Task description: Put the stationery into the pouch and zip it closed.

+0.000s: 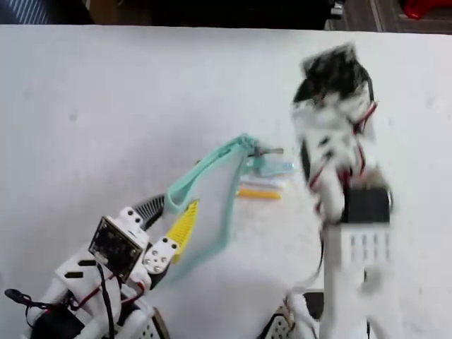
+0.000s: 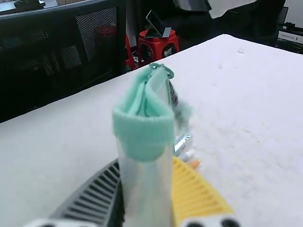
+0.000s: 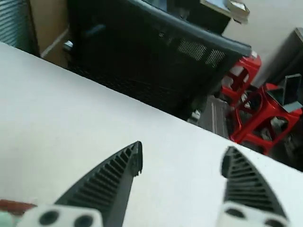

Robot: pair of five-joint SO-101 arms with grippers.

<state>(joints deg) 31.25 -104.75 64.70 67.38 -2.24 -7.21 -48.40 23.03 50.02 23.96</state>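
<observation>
**Left gripper holds the pouch, stationery beside it**

In the high view the left gripper (image 1: 180,203) is near the front edge of the white table (image 1: 99,99). Its grey and yellow fingers are pressed on one end of the pouch (image 1: 200,171), a clear one with a teal band. In the left wrist view the pouch (image 2: 144,127) stands up between the two fingers and its far end points away over the table.

The stationery (image 1: 263,180), a few pens with a yellow one (image 1: 258,193) nearest the front, lies on the table just beside the pouch's far end.

The right arm (image 1: 339,162) is to the right of the pens, apart from them. In its wrist view the right gripper (image 3: 183,153) has its fingers spread wide above the bare table, with nothing between them.
</observation>
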